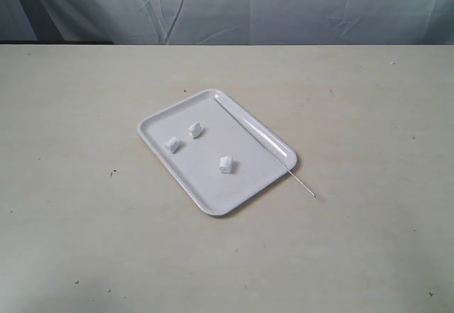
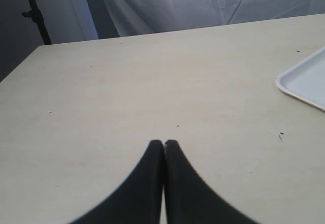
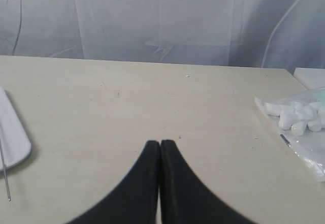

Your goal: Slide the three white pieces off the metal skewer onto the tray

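The white tray (image 1: 213,199) lies mid-table, turned at an angle. Three white pieces lie loose on it: one (image 1: 172,144) near its left side, one (image 1: 195,130) further back, one (image 1: 226,164) toward the front. The thin metal skewer (image 1: 301,185) rests along the tray's right rim, its tip sticking out over the table. Neither arm shows in the exterior view. My left gripper (image 2: 163,142) is shut and empty over bare table, a tray corner (image 2: 299,84) off to its side. My right gripper (image 3: 160,142) is shut and empty too, with the tray's edge (image 3: 15,142) and the skewer tip (image 3: 6,181) beside it.
A clear plastic bag of several white pieces (image 3: 299,117) lies at the table's edge in the right wrist view. A white curtain (image 1: 284,4) hangs behind the table. A dark stand pole (image 2: 34,13) rises beyond the table corner in the left wrist view.
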You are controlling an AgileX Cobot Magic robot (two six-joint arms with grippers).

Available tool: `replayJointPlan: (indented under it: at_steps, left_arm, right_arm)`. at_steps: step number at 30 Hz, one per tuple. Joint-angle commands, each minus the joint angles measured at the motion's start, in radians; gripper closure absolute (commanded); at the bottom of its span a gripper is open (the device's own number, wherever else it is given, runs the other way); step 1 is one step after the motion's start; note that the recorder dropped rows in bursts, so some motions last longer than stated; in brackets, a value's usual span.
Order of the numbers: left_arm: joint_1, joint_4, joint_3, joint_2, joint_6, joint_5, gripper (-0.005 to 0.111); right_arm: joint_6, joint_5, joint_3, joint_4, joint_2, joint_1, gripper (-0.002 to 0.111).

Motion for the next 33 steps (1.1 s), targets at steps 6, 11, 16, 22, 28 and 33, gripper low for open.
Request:
replayJointPlan:
  at_steps: [6,11,16,22,28,33]
  left_arm:
    - [0.0,-0.001,0.005,-0.005,-0.006,-0.002,0.107]
    - [0.0,-0.001,0.005,-0.005,-0.006,-0.002,0.107]
    - [0.0,0.001,0.005,-0.005,-0.006,-0.002,0.107]
    - [0.0,0.001,0.005,-0.005,-0.006,-0.002,0.107]
    - [0.0,0.001,0.005,-0.005,-0.006,-0.002,0.107]
    - [0.0,0.001,0.005,-0.005,-0.006,-0.002,0.107]
  right_arm:
    - [-0.007,0.005,0.002,-0.014,-0.007,-0.005,0.109]
    - [-0.007,0.005,0.002,-0.011,-0.007,-0.005,0.109]
    - [-0.007,0.005,0.002,-0.011,-0.007,-0.005,0.109]
    - [-0.007,0.005,0.002,0.013,-0.007,-0.005,0.109]
    - [-0.008,-0.003,0.002,0.004,-0.007,-0.005,0.109]
    - [-0.008,0.0,0.002,0.008,-0.007,-0.005,0.109]
